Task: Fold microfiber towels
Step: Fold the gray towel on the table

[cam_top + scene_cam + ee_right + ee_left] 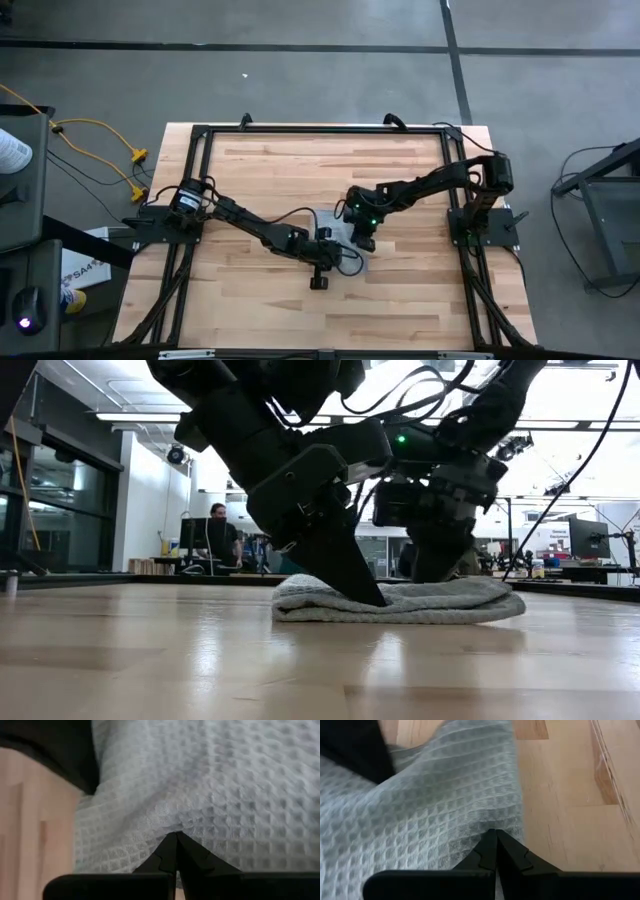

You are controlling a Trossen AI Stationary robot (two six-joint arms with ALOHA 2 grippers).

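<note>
The light grey-blue microfiber towel (440, 603) lies folded in a low, flat bundle near the middle of the wooden table (420, 300). In the high view only a small part of the towel (352, 262) shows under the two grippers. My left gripper (330, 252) comes from the table's left and is down on the towel's near side, fingers shut. My right gripper (363, 240) comes from the right and is down on the towel's far side, fingers shut. Both wrist views show the waffle-weave cloth. My left gripper has its shut fingertips (496, 836) in the towel near one edge (512, 822), where the cloth puckers around them. The fingers (350, 570) slant down from above. The towel lies on the table; how many layers are caught I cannot tell. My right gripper has its shut fingertips (176, 838) in the towel's top layer (165, 820), which gathers in small creases at the tips. The fingers (435, 565) come from above, pointing down. The towel rests flat on the table beneath them.
Bare wood lies all around the towel, widest to its left and right. A black frame (320, 130) runs along the table's far and side edges. A person (218, 535) sits in the room beyond the table.
</note>
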